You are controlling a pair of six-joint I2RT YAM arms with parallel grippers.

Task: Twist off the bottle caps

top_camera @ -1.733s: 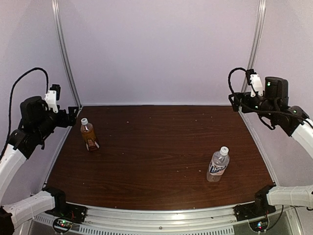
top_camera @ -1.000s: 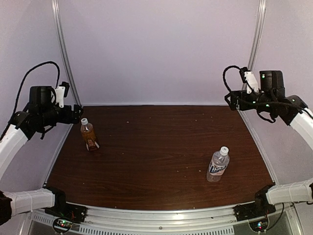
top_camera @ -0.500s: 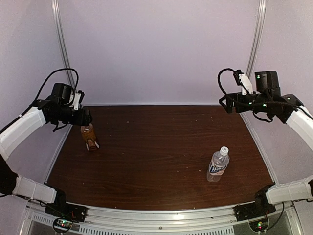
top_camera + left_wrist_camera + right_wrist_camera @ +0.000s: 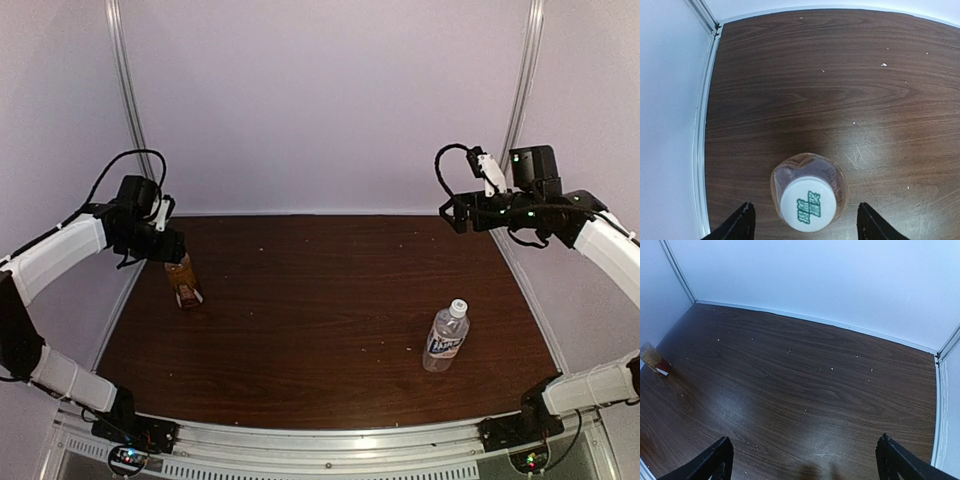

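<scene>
The amber bottle point(image 4: 184, 281) with a red label stands at the table's far left. My left gripper point(image 4: 170, 250) hangs open right above it. In the left wrist view its white cap point(image 4: 807, 204) with green print sits between my spread fingers point(image 4: 741, 226), untouched. The clear bottle point(image 4: 445, 338) with a white-and-blue label stands at the right front, its white cap point(image 4: 458, 307) on. My right gripper point(image 4: 452, 214) is open and empty, high over the table's far right, well away from it. The right wrist view shows only the amber bottle's base point(image 4: 654, 359) at its left edge.
The dark wood table point(image 4: 330, 320) is walled by white panels with metal corner posts point(image 4: 128, 100). A metal rail point(image 4: 707, 125) runs along the left edge close to the amber bottle. Small white specks dot the tabletop.
My left arm swung in from the left wall to hover over the amber bottle, hiding its cap from the top view. My right gripper moved leftward, a little inward over the table's far right corner.
</scene>
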